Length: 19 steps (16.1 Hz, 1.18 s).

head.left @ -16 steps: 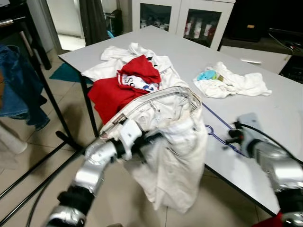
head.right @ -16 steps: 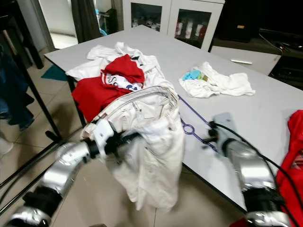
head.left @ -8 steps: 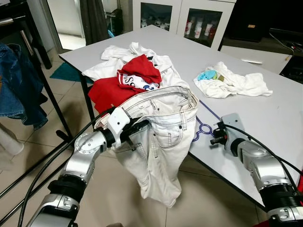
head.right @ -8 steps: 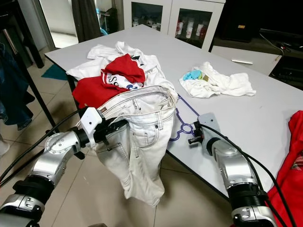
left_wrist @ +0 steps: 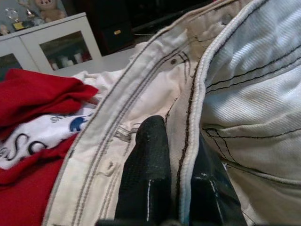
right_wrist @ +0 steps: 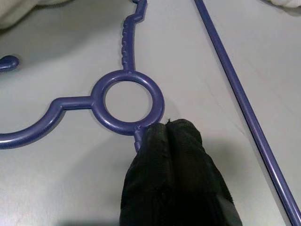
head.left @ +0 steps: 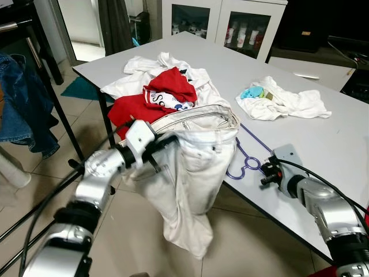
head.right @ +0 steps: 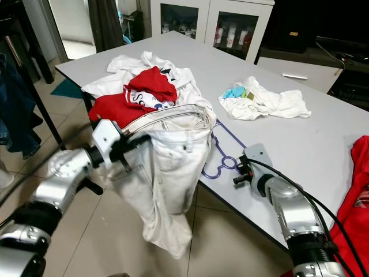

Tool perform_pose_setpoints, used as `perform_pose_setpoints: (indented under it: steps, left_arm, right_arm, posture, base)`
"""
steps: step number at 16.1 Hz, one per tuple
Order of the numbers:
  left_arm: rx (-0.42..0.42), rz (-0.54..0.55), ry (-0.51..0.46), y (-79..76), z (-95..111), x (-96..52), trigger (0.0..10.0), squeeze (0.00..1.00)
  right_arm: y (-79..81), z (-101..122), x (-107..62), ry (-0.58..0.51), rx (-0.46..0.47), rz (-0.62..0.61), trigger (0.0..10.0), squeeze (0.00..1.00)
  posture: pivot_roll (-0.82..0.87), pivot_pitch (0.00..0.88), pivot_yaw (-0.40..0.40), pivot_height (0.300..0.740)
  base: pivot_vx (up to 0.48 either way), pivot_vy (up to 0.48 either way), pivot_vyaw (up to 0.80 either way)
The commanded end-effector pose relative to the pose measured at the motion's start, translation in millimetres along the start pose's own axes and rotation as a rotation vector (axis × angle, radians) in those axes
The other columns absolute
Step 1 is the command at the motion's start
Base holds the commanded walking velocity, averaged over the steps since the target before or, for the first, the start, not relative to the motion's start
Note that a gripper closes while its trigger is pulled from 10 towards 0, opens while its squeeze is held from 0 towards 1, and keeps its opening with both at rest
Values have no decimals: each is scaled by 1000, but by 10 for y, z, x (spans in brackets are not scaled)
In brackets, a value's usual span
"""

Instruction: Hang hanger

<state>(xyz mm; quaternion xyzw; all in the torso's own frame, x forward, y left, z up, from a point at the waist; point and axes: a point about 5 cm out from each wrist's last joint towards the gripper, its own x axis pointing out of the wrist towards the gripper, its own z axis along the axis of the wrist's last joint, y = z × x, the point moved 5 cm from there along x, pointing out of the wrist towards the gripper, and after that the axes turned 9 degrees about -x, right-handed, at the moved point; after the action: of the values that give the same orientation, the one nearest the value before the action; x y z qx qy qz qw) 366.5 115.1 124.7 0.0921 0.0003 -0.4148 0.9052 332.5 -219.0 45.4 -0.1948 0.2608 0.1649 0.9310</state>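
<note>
The left hand (left_wrist: 176, 188) gripped white jeans (head.left: 193, 173) while the right hand (right_wrist: 167, 129) was over the hanger (right_wrist: 127, 101) on the tabletop (head.left: 323, 138).

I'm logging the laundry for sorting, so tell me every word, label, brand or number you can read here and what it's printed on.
"S" and "O": large dark letters on the white panel of the red shirt; the rest of the word is folded out of sight.
Smaller print on the same panel: too blurred to read.
Bottles in the cabinet: labels too small to read.
White jeans, purple hanger: no text visible.
</note>
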Motion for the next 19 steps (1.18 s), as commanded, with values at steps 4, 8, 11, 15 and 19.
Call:
perform_pose_setpoints:
  steps: [4,8,11,15,19]
  left_arm:
    - [35,13,-37,58,114,23,0,0]
    - [33,0,-38,27,98,40,0,0]
    - [33,-4,-39,18,96,47,0,0]
    - [33,-4,-42,16,97,53,0,0]
    - [30,-9,-44,-5,93,70,0,0]
  right_arm:
    - [21,-312,-126,88,15,60,10000,0]
    - [147,-337,-280,69,-36,192,10000,0]
    - [88,-285,-338,49,-64,192,10000,0]
    - [-181,51,-495,-41,-97,114,10000,0]
    - [-148,249,-547,-112,-135,122,10000,0]
  posture:
    - [-25,0,-38,740]
    - [-28,0,-36,740]
    - [-27,0,-38,740]
    - [-26,0,-40,740]
    - [-30,0,-43,740]
  base:
    - [0,0,0]
    - [0,0,0]
    - [0,0,0]
    - [0,0,0]
    - [0,0,0]
